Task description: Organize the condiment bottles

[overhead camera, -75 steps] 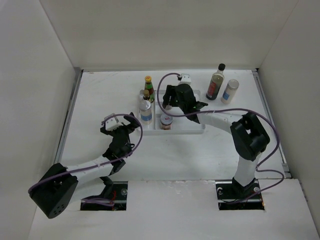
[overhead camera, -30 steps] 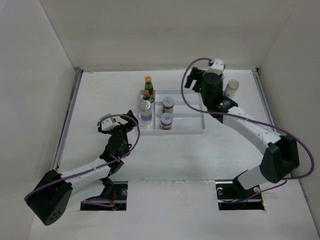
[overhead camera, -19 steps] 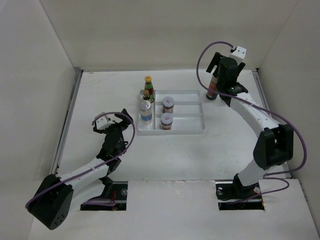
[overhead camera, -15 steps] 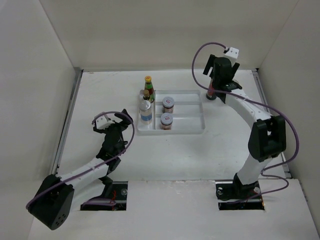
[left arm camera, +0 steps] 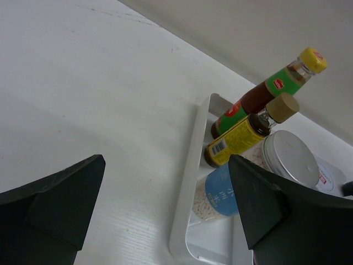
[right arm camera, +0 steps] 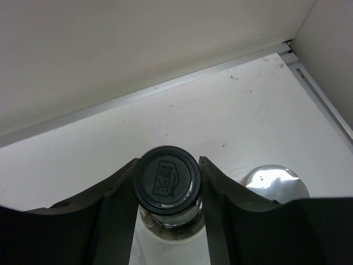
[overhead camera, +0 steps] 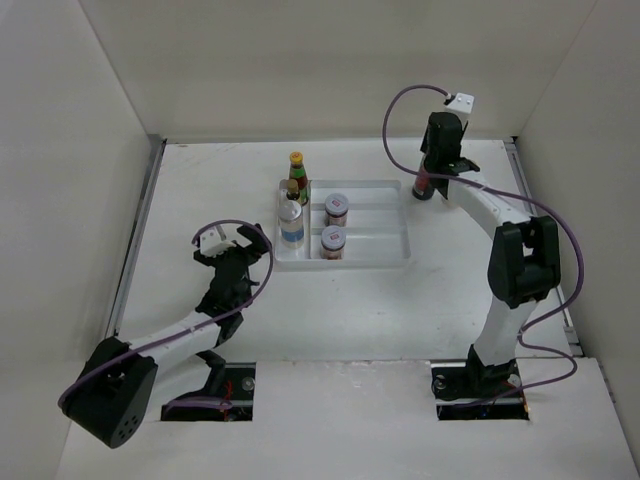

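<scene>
The right arm's fingers [right arm camera: 118, 201] are closed on the dark bottle [right arm camera: 166, 175], one finger pressed to each side of its black cap. The bottle appears to stand on the desk [overhead camera: 200, 190] just past the far right corner of the white tray [overhead camera: 370, 262], with a silver-capped bottle [right arm camera: 274, 181] just beside it.

It is a tall, narrow bottle that looks like glass and is filled with dark liquid, so expect it to be stiff, fairly weighty and breakable. Held this high up, all the mass hangs below the grip, so it could swing or slip through. The round cap looks smooth, and the neck just under it would probably give the surer hold.

The right arm is reaching long, stretched out towards the back right corner, with its wrist raised and pointing nearly level at the cap.

On the other side, the left arm lies low and bent, its wrist near the tray's left wall. The left arm's fingers [left arm camera: 265, 204] are spread wide with nothing between them.

The tray already holds the yellow-capped bottle [overhead camera: 297, 172], a tan-capped bottle [left arm camera: 248, 130], the blue-labelled bottle [overhead camera: 291, 222] and two red-labelled jars [overhead camera: 337, 208]. Its right-hand lanes are open.
</scene>
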Controlling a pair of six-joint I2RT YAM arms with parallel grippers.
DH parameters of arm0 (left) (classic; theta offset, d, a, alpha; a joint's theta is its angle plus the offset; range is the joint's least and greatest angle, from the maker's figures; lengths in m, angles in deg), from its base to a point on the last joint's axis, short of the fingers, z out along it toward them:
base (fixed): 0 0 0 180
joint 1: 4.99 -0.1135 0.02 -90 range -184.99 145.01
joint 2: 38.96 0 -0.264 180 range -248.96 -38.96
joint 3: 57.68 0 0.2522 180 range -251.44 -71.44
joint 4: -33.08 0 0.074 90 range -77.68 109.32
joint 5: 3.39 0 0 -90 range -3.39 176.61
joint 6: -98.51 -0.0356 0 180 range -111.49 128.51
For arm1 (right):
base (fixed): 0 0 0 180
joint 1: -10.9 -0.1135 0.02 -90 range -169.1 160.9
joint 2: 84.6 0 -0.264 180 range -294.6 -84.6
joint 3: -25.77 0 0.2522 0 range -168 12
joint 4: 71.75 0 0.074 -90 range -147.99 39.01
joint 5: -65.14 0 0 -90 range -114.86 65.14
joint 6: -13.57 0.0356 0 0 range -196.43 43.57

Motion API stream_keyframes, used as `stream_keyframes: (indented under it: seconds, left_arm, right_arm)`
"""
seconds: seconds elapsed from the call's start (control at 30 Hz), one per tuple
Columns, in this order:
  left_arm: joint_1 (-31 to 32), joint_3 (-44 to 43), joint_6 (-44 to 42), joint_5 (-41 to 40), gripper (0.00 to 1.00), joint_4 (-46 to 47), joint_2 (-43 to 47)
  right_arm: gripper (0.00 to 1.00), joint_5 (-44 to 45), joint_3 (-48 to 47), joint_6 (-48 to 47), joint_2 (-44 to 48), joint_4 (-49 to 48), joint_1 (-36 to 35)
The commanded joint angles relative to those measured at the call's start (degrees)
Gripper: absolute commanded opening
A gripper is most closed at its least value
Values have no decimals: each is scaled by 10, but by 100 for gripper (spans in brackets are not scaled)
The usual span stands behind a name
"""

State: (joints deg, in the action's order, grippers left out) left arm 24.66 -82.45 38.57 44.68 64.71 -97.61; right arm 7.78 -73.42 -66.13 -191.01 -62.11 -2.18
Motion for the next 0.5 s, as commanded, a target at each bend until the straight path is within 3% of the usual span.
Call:
stream_keyframes:
  seconds: [0.0,0.1,0.17,0.47]
  left_arm:
    - [-3,-17,8,19,97,14,-5]
    - [-3,-16,8,19,97,14,-1]
    - [-3,-15,8,18,97,14,0]
    - [-7,-8,13,9,99,13,13]
  right_arm:
    - [43,15,-43,-34,-1,-54,-1]
    - [28,26,-43,-42,4,-57,-1]
    - [23,27,-46,-44,17,-66,-1]
    - [23,-13,-149,-88,54,-68,-68]
